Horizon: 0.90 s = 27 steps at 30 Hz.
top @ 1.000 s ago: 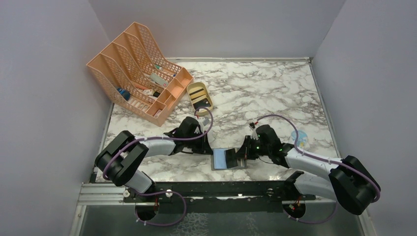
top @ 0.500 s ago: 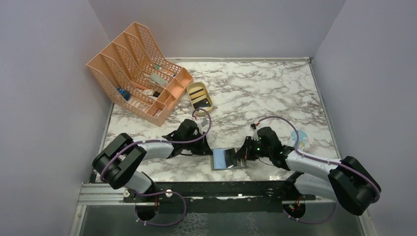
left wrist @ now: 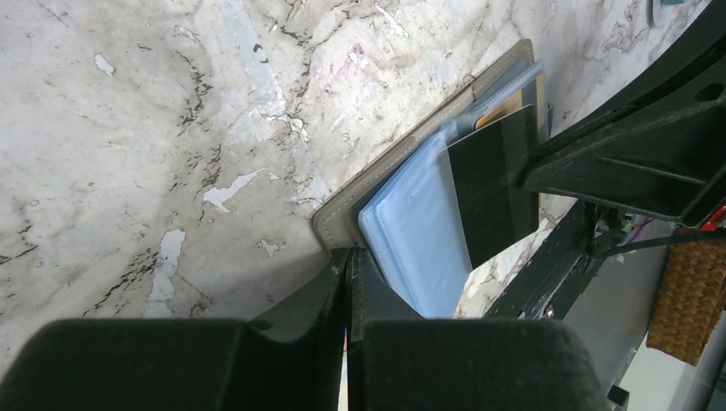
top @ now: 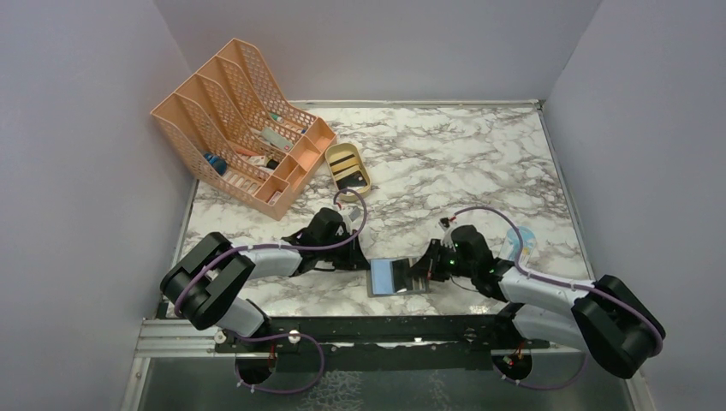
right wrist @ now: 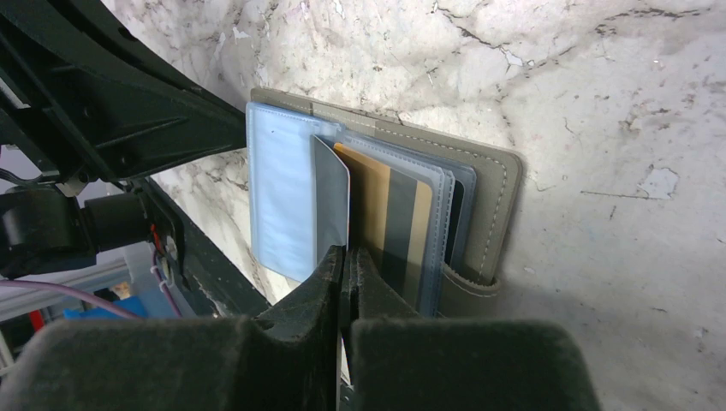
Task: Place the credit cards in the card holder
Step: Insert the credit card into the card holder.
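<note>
Right gripper (right wrist: 345,257) still near the worktop's (right wrist: 599,103) front edge
It pinches a grey card (right wrist: 330,201) partway in; left gripper (left wrist: 348,265) clamps the card holder (left wrist: 385,175)

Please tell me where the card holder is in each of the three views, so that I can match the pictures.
Top external: the card holder lies open, low centre, near the front edge of the marble table.
Left wrist: the card holder is right of centre, slanting up to the right.
Right wrist: the card holder is in the centre, open on the marble.
Shared landmark: its light blue pocket page.
</note>
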### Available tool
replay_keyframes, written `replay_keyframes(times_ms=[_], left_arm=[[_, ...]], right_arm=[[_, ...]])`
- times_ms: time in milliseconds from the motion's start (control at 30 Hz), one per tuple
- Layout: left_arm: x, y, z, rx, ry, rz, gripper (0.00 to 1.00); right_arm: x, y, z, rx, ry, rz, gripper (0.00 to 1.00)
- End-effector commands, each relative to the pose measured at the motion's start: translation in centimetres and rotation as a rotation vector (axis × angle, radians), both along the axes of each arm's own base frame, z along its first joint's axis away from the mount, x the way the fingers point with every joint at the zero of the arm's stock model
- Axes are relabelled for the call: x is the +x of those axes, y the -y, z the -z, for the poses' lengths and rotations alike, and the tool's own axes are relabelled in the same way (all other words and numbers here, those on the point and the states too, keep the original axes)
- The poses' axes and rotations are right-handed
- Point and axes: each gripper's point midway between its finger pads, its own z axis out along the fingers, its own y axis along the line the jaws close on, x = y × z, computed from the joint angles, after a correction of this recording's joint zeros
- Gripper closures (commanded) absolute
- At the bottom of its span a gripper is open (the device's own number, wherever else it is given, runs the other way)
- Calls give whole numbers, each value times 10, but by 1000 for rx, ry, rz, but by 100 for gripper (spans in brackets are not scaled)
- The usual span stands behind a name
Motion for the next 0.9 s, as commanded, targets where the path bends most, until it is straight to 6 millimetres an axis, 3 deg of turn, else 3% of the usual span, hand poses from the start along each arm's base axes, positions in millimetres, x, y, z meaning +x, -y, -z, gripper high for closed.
replay_keyframes(times_ms=[0, 300, 467, 600, 867], left_arm=[[-28, -41, 45, 205, -110, -30, 93], [-30, -39, 44, 191, -111, -54, 93], [-28, -37, 42, 182, -109, -73, 93], [-23, -31, 33, 148, -85, -69, 90], [-14, -14, 0, 37, -43, -74, 83]], right_arm=[[-8, 4, 16, -25, -50, -5, 99], [-2, -13, 12, 38, -87, -19, 96], [1, 1, 21, -98, -130, 15, 73], [13, 13, 3, -171, -49, 46, 56], [4, 0, -10, -92, -61, 4, 52]])
